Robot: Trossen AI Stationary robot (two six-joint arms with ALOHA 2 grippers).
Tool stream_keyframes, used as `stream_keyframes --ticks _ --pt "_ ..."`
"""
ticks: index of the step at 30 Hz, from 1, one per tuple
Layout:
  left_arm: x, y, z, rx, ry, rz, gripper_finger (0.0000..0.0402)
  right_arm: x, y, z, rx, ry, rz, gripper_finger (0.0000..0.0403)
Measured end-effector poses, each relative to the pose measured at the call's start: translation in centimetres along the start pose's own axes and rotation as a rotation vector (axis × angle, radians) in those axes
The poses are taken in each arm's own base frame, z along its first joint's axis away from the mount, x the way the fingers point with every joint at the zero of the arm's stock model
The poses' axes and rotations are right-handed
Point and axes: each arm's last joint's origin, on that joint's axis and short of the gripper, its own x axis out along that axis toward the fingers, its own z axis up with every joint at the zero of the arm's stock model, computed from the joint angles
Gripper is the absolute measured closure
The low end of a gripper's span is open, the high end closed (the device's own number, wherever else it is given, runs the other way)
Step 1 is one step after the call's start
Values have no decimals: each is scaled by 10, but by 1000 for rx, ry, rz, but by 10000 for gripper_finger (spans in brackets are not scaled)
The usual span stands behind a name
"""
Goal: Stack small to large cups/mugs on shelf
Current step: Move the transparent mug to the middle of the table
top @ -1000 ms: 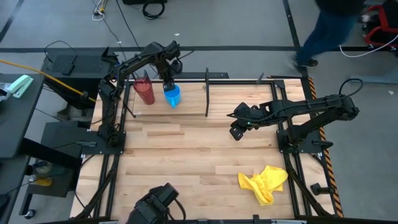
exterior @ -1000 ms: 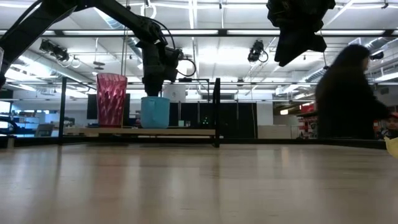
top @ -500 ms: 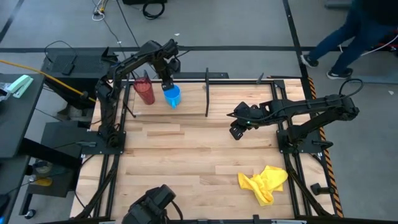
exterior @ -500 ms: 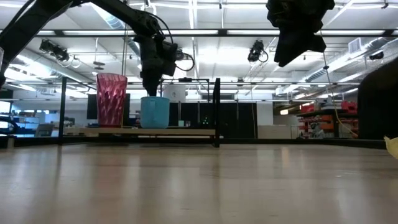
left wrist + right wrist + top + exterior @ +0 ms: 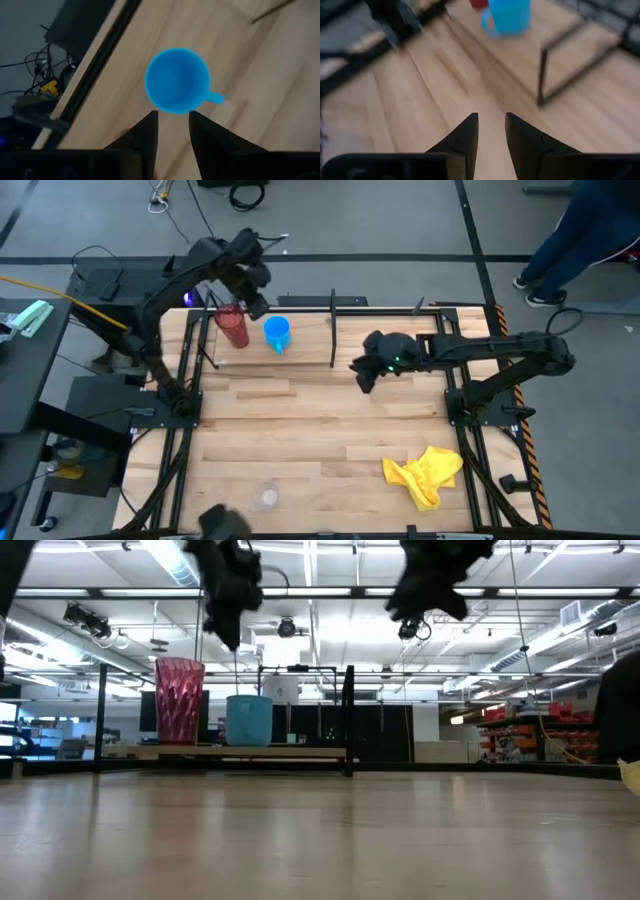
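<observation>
The dark red tumbler (image 5: 234, 328) and the blue cup (image 5: 277, 333) stand side by side on the black wire shelf (image 5: 333, 330) along the table's (image 5: 300, 430) far edge, toward its left corner. The clear cup (image 5: 264, 498) sits alone near the front edge. The left gripper (image 5: 256, 305) hangs above and between the tumbler and the blue cup, holding nothing, fingers a narrow gap apart. The right gripper (image 5: 364, 378) hovers mid-table, likewise slightly parted and empty. No readable writing shows on any cup.

Tumbler (image 5: 234, 327) left of cup (image 5: 277, 333), apparently both on the shelf (image 5: 333, 330).
</observation>
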Motion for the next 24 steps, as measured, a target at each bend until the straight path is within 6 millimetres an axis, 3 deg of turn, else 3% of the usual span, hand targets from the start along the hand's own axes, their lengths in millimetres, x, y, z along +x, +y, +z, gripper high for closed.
stream_keyframes --ticks 5,10,17,24 --pt "-52 -37 -22 -41 -138 -3 299 29 6 21 -24 -154 109 310" --pt "-82 -70 -41 -12 -223 -1 312 76 9 23 -98 -176 85 335" --pt "-102 -105 -66 -8 -225 61 327 131 23 40 -237 -193 -62 395" --pt "-110 -127 -84 -13 -204 147 335 175 18 64 -215 -206 -117 397"
